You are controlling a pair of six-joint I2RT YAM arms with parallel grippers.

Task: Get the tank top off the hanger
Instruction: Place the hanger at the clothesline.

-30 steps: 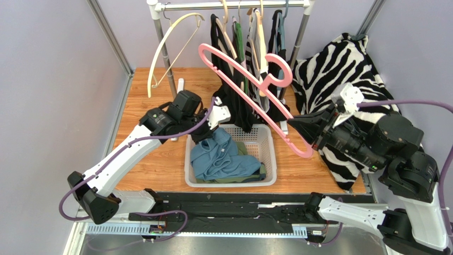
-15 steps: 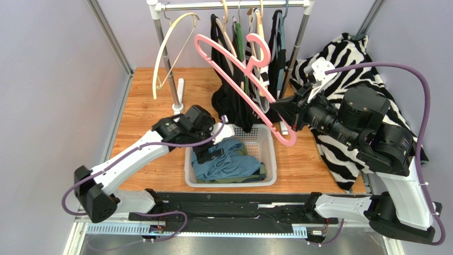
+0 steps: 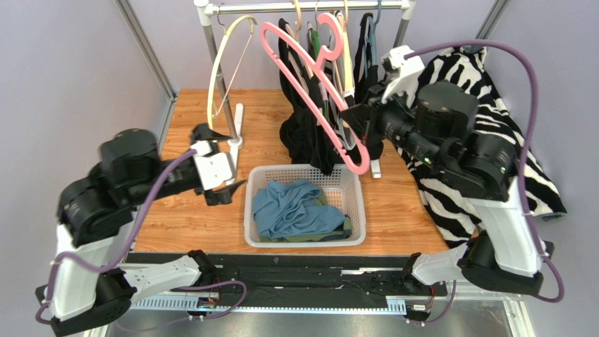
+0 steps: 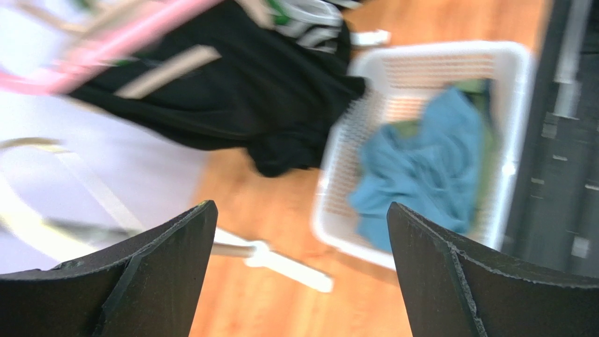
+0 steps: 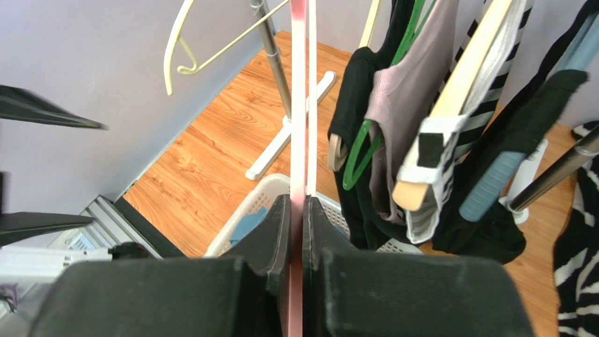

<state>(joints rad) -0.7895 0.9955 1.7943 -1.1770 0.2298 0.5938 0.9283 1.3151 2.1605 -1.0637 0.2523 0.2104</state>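
Holds the left gripper (image 3: 219, 161) spread wide and empty at 10 o'clock from the white basket (image 3: 362, 203). Pinches the bare pink hanger (image 3: 309, 70) tight in the right gripper (image 3: 358, 128) at 1 o'clock, beside the hanging clothes. Shows the blue tank top (image 3: 292, 210) crumpled inside the basket.

The left wrist view is smeared throughout — the pink hanger (image 4: 119, 35) at upper left is a mere streak, and the basket (image 4: 450, 50) and blue garment (image 4: 429, 168) are soft-edged. In the right wrist view the hanger's hook runs off the top edge. From above, the right arm (image 3: 457, 133) covers part of the zebra cloth (image 3: 439, 207).
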